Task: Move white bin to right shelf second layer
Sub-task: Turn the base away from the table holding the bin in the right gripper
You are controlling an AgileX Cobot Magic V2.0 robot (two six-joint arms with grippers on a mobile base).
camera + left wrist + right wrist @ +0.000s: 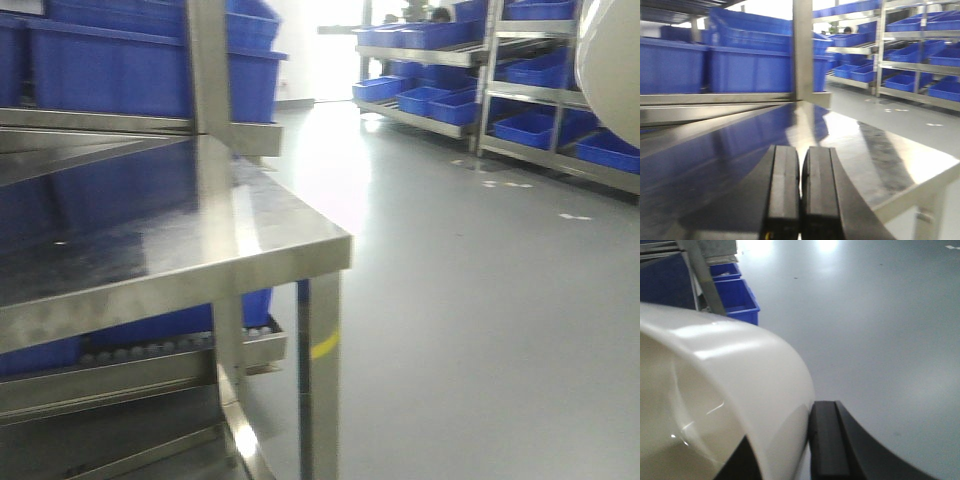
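The white bin [740, 355] fills the left half of the right wrist view, glossy and cream-white, hanging above the grey floor. My right gripper [785, 426] is shut on its wall, one black finger [826, 440] outside and the other inside the tub. A curved piece of the white bin [612, 60] shows at the top right edge of the front view. My left gripper [801, 150] is shut with nothing in it, just above the flat steel table [880, 150]. I cannot tell which rack level is the right shelf second layer.
The steel table [180, 260] and its corner leg [320, 380] stand close on the left. Blue crates [110, 60] sit behind it, above a roller track [150, 350]. Steel racks [490, 80] with blue crates [535, 125] line the far right. Grey floor [470, 300] lies between.
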